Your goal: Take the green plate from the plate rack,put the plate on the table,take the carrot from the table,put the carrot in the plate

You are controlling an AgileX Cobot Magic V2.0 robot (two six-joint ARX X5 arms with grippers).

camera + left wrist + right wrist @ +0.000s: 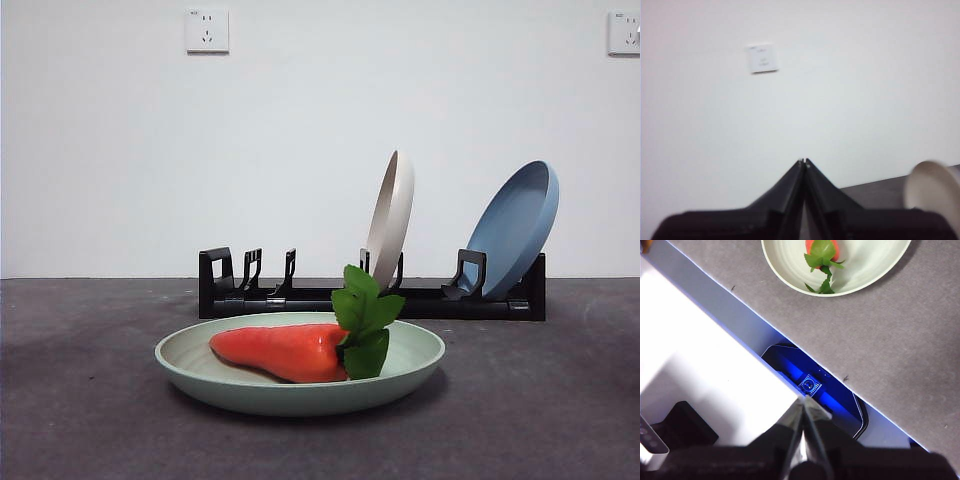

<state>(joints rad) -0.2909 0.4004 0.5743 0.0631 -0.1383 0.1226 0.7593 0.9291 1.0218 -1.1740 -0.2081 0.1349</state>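
The green plate [300, 380] lies flat on the dark grey table [80, 400] in front of the plate rack [330, 298]. The carrot [285, 350] lies in the plate, leaves toward the right. The right wrist view shows the plate [860, 270] and the carrot's leaves [822, 252] from above. My right gripper [804, 402] is shut and empty, held high over the table's near edge, away from the plate. My left gripper [803, 161] is shut and empty, raised and facing the white wall. Neither gripper shows in the front view.
A cream plate [392, 215] and a blue plate [515, 228] stand in the rack's right half; the cream plate also shows in the left wrist view [932, 192]. A white ledge [705, 365] with a blue-lit device [812, 385] runs along the table's near edge.
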